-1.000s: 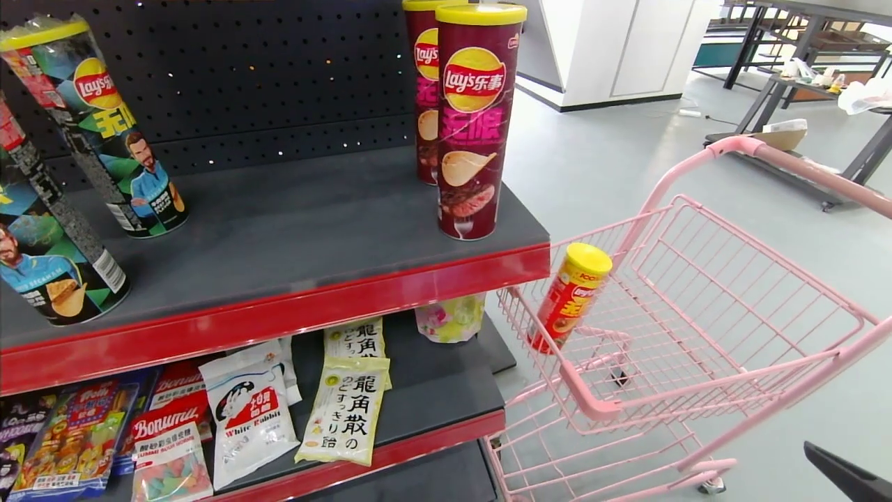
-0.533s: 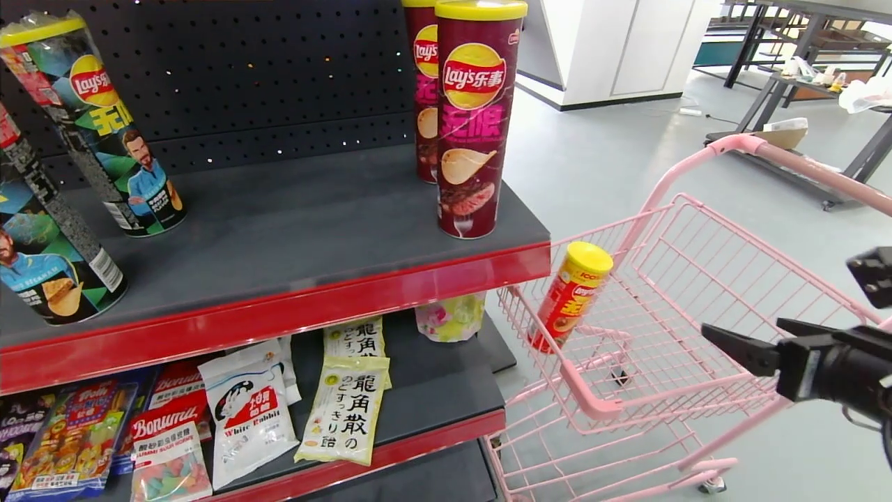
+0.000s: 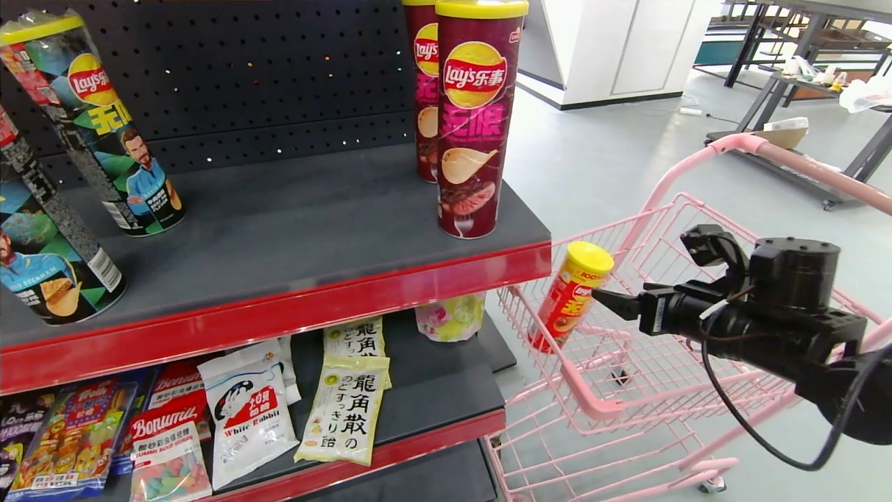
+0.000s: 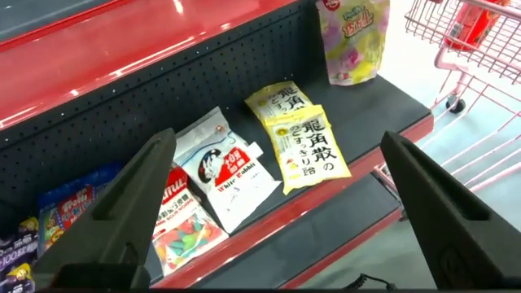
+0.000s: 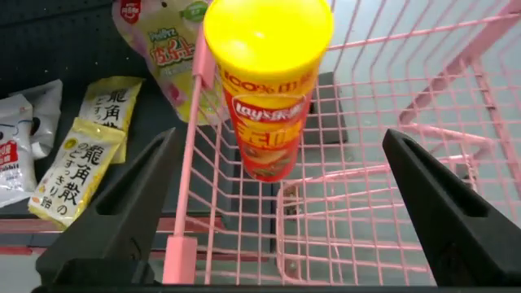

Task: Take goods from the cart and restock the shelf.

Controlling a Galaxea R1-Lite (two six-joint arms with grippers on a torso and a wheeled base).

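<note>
R jaws wide, near yellow-lid chip can [image 3: 568,307] leaning in pink cart [image 3: 592,406]; L jaws wide too.

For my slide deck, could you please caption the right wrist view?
Open right tool faces the yellow-lidded chip can leaning in the pink cart.

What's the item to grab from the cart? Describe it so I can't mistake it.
Find the pink cart to the right of the shelf. In its basket, at the corner nearest the shelf, a can leans tilted against the wire wall. It is short and red with a yellow lid, unlike the tall maroon cans standing upright on the shelf.
</note>
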